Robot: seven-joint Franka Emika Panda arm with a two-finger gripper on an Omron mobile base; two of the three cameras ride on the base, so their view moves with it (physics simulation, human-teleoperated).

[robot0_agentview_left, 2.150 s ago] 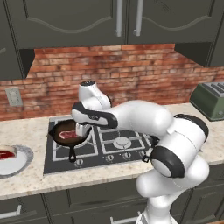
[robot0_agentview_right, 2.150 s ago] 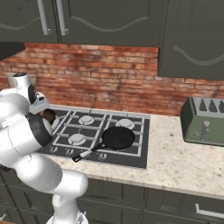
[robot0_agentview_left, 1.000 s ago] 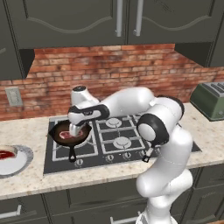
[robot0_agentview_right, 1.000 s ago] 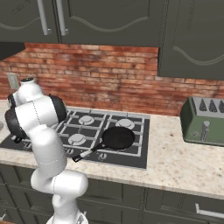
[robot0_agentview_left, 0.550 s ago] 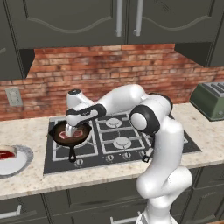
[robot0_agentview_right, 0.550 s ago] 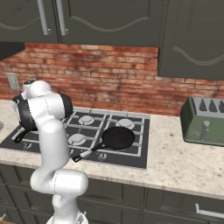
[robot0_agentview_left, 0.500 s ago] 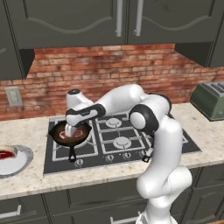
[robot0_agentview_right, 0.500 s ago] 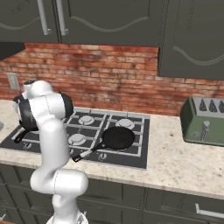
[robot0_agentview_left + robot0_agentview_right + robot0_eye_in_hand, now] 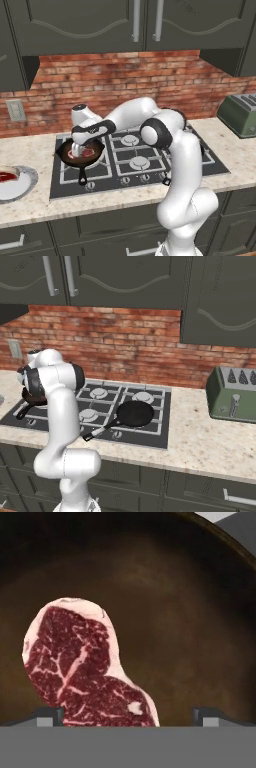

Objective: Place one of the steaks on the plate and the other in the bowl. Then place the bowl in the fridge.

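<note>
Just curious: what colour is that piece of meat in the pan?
The steak is dark red with pale marbling and a whitish-pink fat rim, clearest in the hand view.

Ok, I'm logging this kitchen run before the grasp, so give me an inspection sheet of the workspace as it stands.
Surface: speckled counter with black gas hob.
Job's things: one steak lies in the frying pan on the hob's left; another steak is on the plate at far left.
Clutter: second, empty frying pan; green toaster.
Grippers: gripper open, low over the pan's steak.
Cables: nothing seen.
Surroundings: brick backsplash, dark cabinets, wall socket.
</note>
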